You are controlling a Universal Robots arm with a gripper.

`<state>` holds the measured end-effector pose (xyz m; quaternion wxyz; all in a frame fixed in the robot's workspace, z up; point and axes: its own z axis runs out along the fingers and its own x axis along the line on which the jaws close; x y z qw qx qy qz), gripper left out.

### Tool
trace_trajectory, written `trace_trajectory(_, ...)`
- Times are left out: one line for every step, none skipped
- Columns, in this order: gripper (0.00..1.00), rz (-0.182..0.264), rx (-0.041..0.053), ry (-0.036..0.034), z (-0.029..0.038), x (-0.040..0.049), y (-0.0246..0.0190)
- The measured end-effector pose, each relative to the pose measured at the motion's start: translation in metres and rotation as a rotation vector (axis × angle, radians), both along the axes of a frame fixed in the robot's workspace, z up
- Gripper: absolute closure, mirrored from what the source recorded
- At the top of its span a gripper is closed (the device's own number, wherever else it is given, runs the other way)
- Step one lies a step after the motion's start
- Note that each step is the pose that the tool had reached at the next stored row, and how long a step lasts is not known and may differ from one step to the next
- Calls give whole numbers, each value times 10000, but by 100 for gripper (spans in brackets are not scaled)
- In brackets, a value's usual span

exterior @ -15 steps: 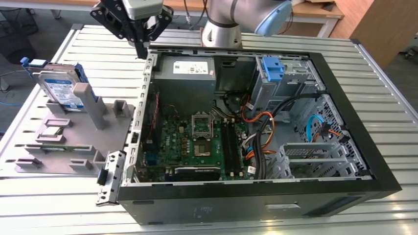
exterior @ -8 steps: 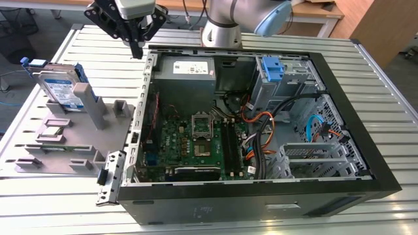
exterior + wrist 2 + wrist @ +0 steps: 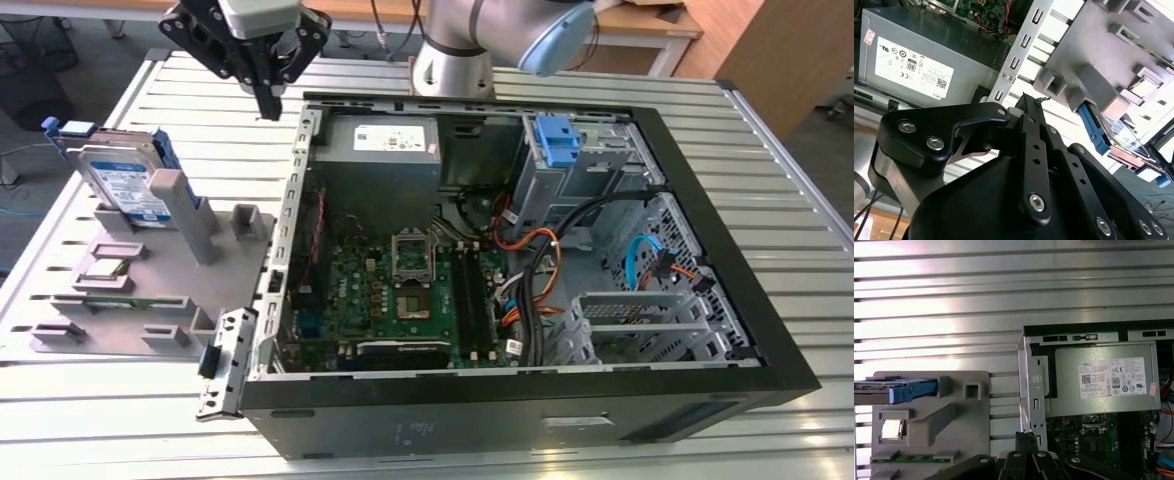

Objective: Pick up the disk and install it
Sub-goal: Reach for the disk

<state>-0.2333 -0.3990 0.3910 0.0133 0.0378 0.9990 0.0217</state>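
Note:
The disk (image 3: 123,183) stands on edge in a slot of the grey fixture plate (image 3: 160,300) at the exterior view's left, silver with a blue-and-white label and blue rails. My gripper (image 3: 271,106) hangs above the table between the fixture and the open computer case (image 3: 534,400), near the case's back corner, fingers pointing down and shut with nothing in them. In the first wrist view the disk (image 3: 884,386) shows edge-on with its blue rail, apart from the gripper (image 3: 1026,436). In the second wrist view the disk (image 3: 1121,134) lies beyond the shut gripper (image 3: 1026,99).
The case lies open on the slatted metal table (image 3: 747,130). Inside are a grey power supply (image 3: 394,140), a green motherboard (image 3: 400,290), orange and blue cables, and a light-blue bracket (image 3: 557,138) in the drive bay. Small parts sit on the fixture plate.

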Motion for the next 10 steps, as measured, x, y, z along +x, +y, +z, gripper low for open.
trace_trajectory(89, 0, 0, 0, 0, -14, 0)
trace_trajectory(89, 0, 0, 0, 0, -26, 0)
trace_trajectory(89, -1, 0, 0, 0, -31, 0)
trace_trajectory(89, 0, 0, 0, 0, -32, 0)
trace_trajectory(89, 1, 0, 0, 0, -32, 0)
trace_trajectory(89, 0, 0, 0, 0, -33, 0)
trace_trajectory(89, 0, 0, 1, 0, -34, 0)
trace_trajectory(89, -1, 0, 0, 0, -34, 0)
trace_trajectory(89, 0, 0, 0, 0, -34, 0)
trace_trajectory(89, -1, 0, 0, 0, -34, 0)
